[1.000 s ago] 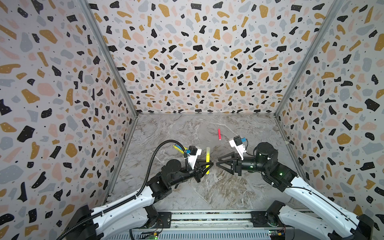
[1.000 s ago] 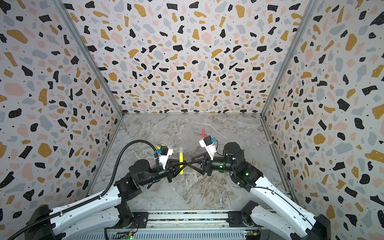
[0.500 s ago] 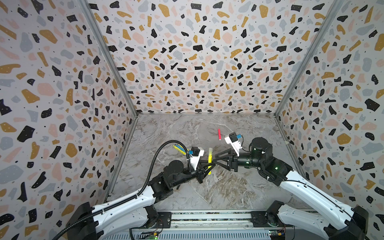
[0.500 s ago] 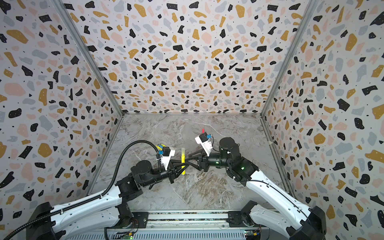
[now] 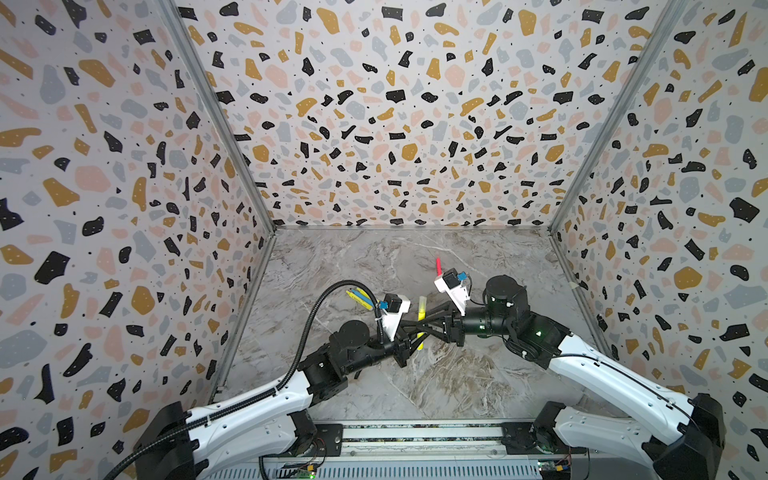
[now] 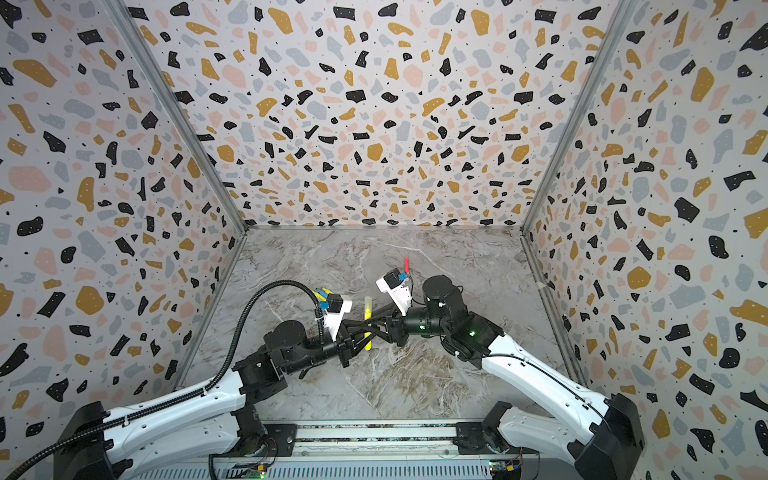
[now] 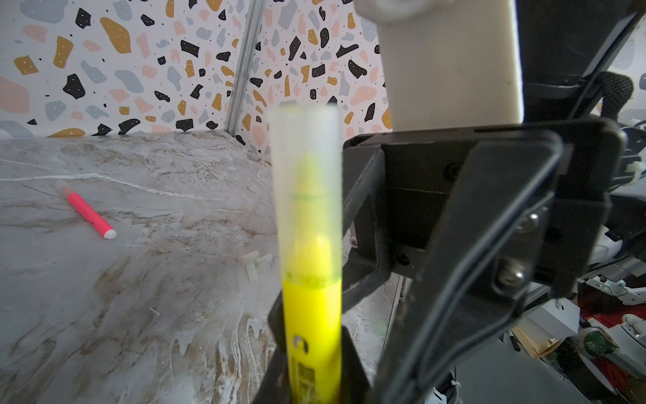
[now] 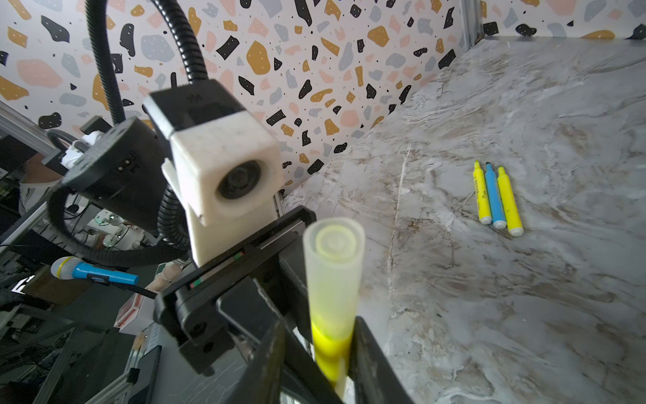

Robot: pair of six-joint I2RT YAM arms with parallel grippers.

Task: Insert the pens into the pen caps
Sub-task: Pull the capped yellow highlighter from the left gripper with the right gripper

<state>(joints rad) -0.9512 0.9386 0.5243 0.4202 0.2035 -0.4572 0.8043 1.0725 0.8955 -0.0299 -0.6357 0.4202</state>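
**Yellow pen has its cap**

The left gripper (image 7: 311,328) pinches the yellow pen (image 5: 420,318) low down and holds it above the table, cap end up, in the middle of both top views. A clear cap (image 7: 306,175) sits over the pen's tip. The right gripper (image 8: 325,335) has a finger on each side of the pen, just under the cap. It does not squeeze yet.

This looks like the handover step for this pen. Next, the right gripper likely closes on the pen and the left one lets go.

Three pens (image 8: 496,196), two yellow and one blue, lie side by side without caps at the right of the right wrist view. A pink-red pen (image 7: 89,215) lies at the left of the left wrist view. Small loose caps (image 7: 253,264) lie near its middle.

The dark print on the yellow pen is too blurry to read.
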